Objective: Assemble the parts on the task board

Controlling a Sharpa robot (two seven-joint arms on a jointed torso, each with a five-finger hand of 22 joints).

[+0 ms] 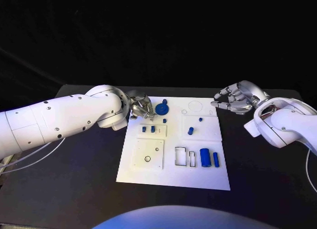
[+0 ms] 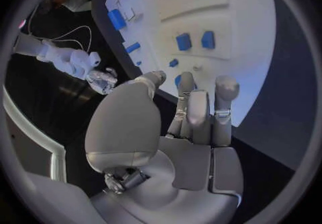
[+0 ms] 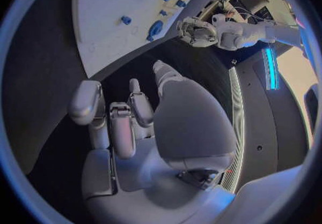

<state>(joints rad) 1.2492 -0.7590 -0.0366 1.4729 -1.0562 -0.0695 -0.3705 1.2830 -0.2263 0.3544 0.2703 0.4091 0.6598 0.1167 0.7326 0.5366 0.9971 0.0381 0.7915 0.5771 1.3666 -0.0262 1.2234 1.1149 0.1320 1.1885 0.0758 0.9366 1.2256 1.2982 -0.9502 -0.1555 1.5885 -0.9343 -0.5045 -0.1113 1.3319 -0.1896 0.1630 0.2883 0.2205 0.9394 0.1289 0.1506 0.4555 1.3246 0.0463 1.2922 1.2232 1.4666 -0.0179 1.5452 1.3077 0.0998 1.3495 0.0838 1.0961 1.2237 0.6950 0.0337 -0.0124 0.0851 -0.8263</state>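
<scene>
The white task board (image 1: pixel 173 164) lies in the middle of the black table. My left hand (image 1: pixel 139 109) is at the board's far left corner, and its fingertips (image 2: pixel 185 82) are just beside a blue round part (image 1: pixel 162 108) that lies flat on the board there. This part (image 3: pixel 155 29) also appears beside the left hand (image 3: pixel 196 31) in the right wrist view. My right hand (image 1: pixel 234 98) hovers off the board's far right corner, fingers loosely bent and apart, holding nothing. Two small blue blocks (image 1: pixel 148 128) sit in a left plate, and a blue peg (image 1: pixel 190 130) stands near the middle.
A thick blue cylinder (image 1: pixel 205 157) and a thin blue bar (image 1: pixel 217 159) lie near the board's right edge, beside empty rectangular slots (image 1: pixel 181 156). A raised plate with a small hole (image 1: pixel 148 155) is on the board's left. Bare black table (image 1: pixel 76 186) surrounds the board.
</scene>
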